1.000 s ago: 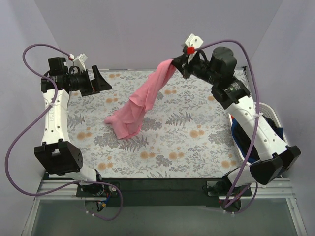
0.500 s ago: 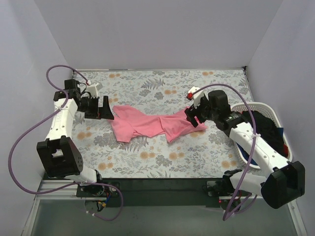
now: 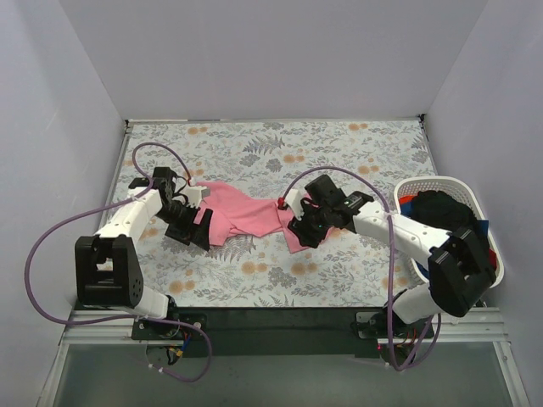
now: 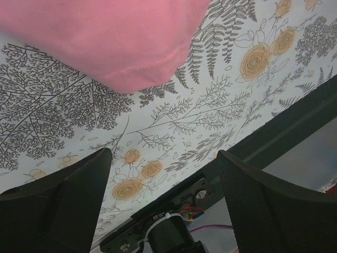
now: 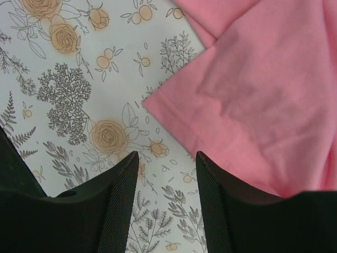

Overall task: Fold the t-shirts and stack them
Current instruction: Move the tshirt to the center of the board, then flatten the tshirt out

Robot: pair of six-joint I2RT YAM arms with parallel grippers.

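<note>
A salmon-pink t-shirt (image 3: 246, 212) lies crumpled and stretched sideways on the floral tablecloth (image 3: 339, 153). My left gripper (image 3: 193, 229) stands open at the shirt's near left end. In the left wrist view the shirt's hem (image 4: 121, 47) lies beyond my left gripper (image 4: 163, 163), with only cloth-covered table between the fingers (image 4: 268, 205). My right gripper (image 3: 302, 231) is open at the shirt's near right corner. In the right wrist view the pink t-shirt (image 5: 263, 89) lies up and to the right of my right gripper (image 5: 166, 158), whose gap is empty.
A white laundry basket (image 3: 441, 181) stands at the right edge, holding a black shirt (image 3: 443, 208) with bits of blue (image 3: 485, 229) and red (image 3: 405, 202) fabric. Purple cables loop from both arms. The table's black front rail (image 4: 274, 137) lies close to the left gripper.
The right gripper held the pink shirt aloft at the back, lowered it onto the table and let go. Both arms have moved in low to the shirt's ends.
</note>
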